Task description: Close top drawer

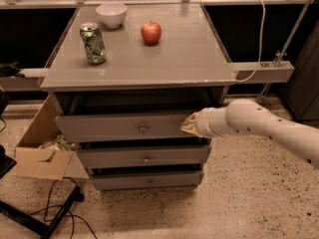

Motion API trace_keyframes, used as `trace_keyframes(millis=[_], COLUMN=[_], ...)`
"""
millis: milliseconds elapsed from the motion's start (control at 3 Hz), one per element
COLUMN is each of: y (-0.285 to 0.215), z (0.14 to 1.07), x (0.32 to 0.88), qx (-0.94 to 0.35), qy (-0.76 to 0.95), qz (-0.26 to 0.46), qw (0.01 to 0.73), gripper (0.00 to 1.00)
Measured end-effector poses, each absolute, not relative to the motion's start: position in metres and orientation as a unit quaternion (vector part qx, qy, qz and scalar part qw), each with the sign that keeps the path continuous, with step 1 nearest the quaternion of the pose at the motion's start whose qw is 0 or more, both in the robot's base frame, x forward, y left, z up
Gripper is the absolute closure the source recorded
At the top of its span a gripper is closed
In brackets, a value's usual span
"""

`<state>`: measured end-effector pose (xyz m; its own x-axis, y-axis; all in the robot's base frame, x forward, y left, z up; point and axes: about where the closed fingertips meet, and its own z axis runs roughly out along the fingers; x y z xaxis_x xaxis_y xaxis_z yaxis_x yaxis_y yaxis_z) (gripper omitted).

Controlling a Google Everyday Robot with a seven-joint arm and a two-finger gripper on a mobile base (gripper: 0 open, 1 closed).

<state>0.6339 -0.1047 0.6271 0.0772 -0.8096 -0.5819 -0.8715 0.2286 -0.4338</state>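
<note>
The top drawer [114,127] is a wide grey drawer with a small round metal knob [143,129] at its centre. It stands pulled out a little from the grey cabinet, with a dark gap above its front. My gripper [188,124] is at the end of a white arm [264,126] that reaches in from the right. It rests against the right part of the drawer front, to the right of the knob. Two lower drawers [144,156] with like knobs sit under it.
On the cabinet top [189,59] stand a green can [93,43], a white bowl [111,14] and a red apple [151,32]. An open cardboard box [42,151] lies on the floor at the left. Cables and a black stand leg [50,213] lie at the lower left.
</note>
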Motion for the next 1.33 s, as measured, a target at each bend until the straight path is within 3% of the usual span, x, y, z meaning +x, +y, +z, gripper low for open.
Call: trace_keyframes(millis=[1000,1333], y=[-0.1046,-0.1045], z=[0.627,0.627], x=[0.6339,0.6339], qx=[-0.62,-0.62], qy=[0.678,0.678], qz=[0.039,0.039], qw=[0.393,0.393], gripper=[0.12,0.0])
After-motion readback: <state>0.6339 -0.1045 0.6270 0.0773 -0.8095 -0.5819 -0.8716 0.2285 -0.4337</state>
